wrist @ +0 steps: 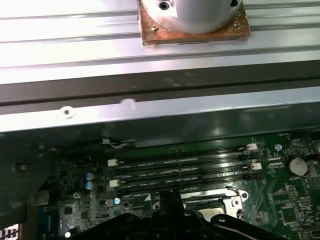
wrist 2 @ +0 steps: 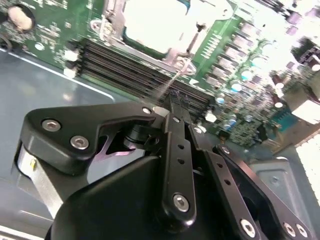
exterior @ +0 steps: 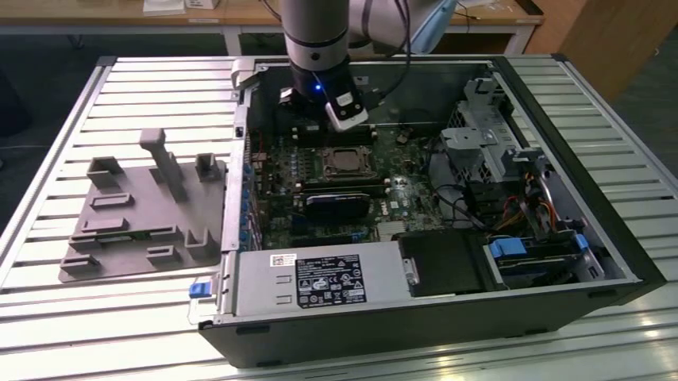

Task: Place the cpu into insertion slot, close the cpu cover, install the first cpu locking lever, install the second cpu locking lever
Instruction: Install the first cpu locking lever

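Looking over the slatted table (exterior: 106, 317), you have the open computer case (exterior: 424, 337) lying on it, with a grey moulded tray (exterior: 127, 230) well apart from the gripper, on the exterior view's left. Your arm (exterior: 314, 40) reaches down into the case, over the green board (exterior: 281, 171), and the gripper (wrist 2: 175, 102) hangs low above the bank of long black memory slots (wrist 2: 125, 62). Its fingers (wrist 2: 176, 145) are pressed together at the tips. Just beyond those tips sits the socket (wrist: 215, 202), with the chip (wrist 2: 155, 20) seated in it and the cover (wrist 2: 114, 22) lying flat around the chip. A thin silvery lever (wrist 2: 176, 77) runs from the socket's near corner down to the gripper's tips; you cannot tell from either wrist view whether it touches them or merely ends just beside them.
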You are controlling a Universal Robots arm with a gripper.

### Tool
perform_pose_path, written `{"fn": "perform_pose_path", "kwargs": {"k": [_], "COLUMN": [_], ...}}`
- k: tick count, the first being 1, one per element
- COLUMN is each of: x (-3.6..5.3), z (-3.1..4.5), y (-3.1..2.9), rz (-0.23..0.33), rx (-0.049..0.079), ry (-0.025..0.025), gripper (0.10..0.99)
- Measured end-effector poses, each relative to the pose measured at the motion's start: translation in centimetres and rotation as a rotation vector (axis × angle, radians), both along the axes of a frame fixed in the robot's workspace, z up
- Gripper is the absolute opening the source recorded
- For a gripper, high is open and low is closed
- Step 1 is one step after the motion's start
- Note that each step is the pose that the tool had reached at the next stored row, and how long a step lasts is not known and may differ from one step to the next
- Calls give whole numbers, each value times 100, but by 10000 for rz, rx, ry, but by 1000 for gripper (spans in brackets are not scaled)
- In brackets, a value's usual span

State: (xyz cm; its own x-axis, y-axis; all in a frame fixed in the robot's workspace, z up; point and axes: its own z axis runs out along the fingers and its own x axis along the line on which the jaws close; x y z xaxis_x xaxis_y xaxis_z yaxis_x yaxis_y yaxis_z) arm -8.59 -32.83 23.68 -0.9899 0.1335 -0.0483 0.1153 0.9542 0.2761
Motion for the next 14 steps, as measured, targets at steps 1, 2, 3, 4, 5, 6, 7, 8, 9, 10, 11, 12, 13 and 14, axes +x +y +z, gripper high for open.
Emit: {"fn": "perform_pose_path", "kwargs": {"k": [1, 2, 3, 4, 5, 6, 7, 8, 9, 10, 11, 12, 13, 14], "x": [23, 43, 53, 53, 53, 53, 53, 53, 53, 53, 53, 53, 53, 53], "z": [-2, -3, -4, -4, -4, -4, -4, -5, -8, -12, -15, -19, -23, -27], "y": [0, 0, 0, -1, -1, -1, 0, 0, 0, 0, 0, 0, 0, 0], "rz": [1, 1, 1, 1, 1, 1, 1, -1, -1, 1, 1, 1, 1, 1], "rx": [0, -1, 0, 0, 0, 0, 1, 2, 2, 2, 3, 4, 4, 5], "ry": [0, 0, 0, 0, 0, 0, 0, -12, -75, -173, -268, -364, -445, -525], "gripper": [106, 106, 106, 106, 106, 106, 106, 106, 106, 106, 106, 106, 106, 106]}}
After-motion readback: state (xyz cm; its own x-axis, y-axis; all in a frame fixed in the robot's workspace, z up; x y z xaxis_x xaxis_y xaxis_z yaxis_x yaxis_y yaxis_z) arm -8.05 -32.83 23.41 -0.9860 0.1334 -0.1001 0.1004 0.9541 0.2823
